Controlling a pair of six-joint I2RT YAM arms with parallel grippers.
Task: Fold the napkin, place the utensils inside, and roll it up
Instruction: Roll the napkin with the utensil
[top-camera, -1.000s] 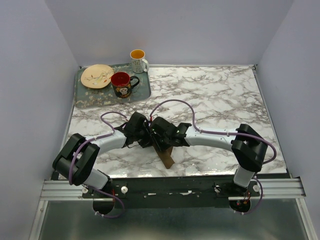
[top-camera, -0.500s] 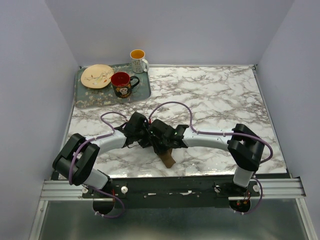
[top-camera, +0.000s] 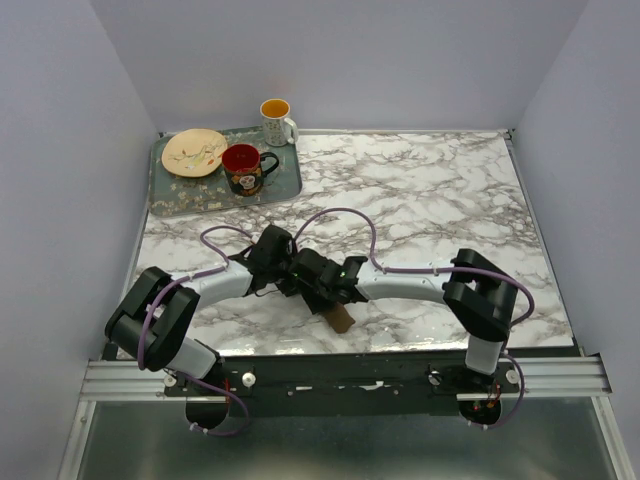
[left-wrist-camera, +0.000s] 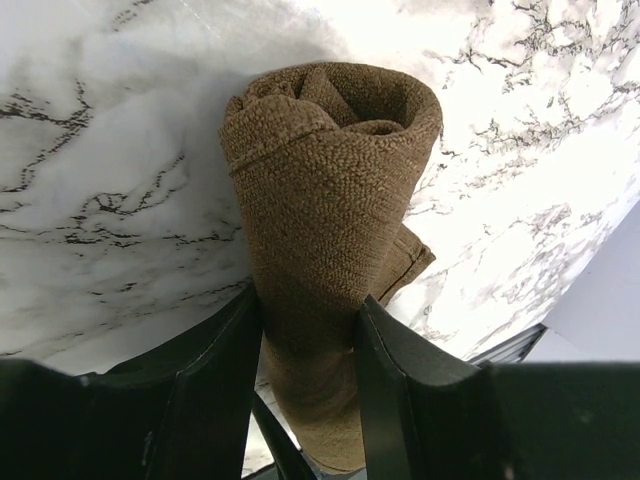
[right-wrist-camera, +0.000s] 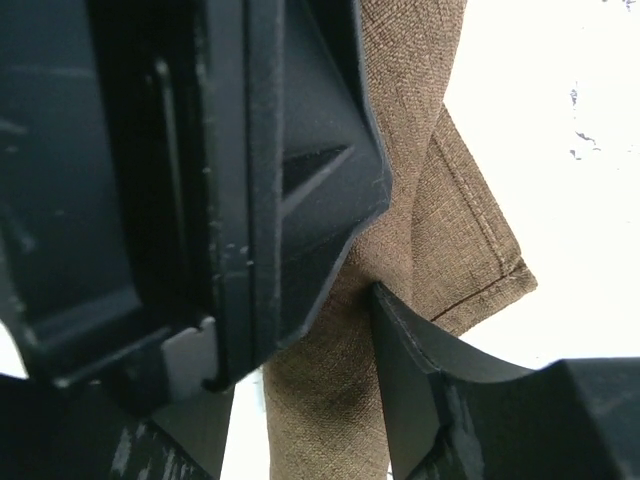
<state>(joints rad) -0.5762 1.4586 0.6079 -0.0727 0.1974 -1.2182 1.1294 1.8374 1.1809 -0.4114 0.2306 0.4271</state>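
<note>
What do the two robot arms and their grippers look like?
The left arm and the right arm have silver-white curved links and bulky black joint housings. A thin purple cable loops along each. The left gripper and the right gripper have matte black, angular fingers. I see no markings.

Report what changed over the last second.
The right arm moved down, bringing the right claw lower beside the left claw over the rolled napkin. The left claw stayed clamped on the napkin. The tray, red mug, white mug and plate did not move.
</note>
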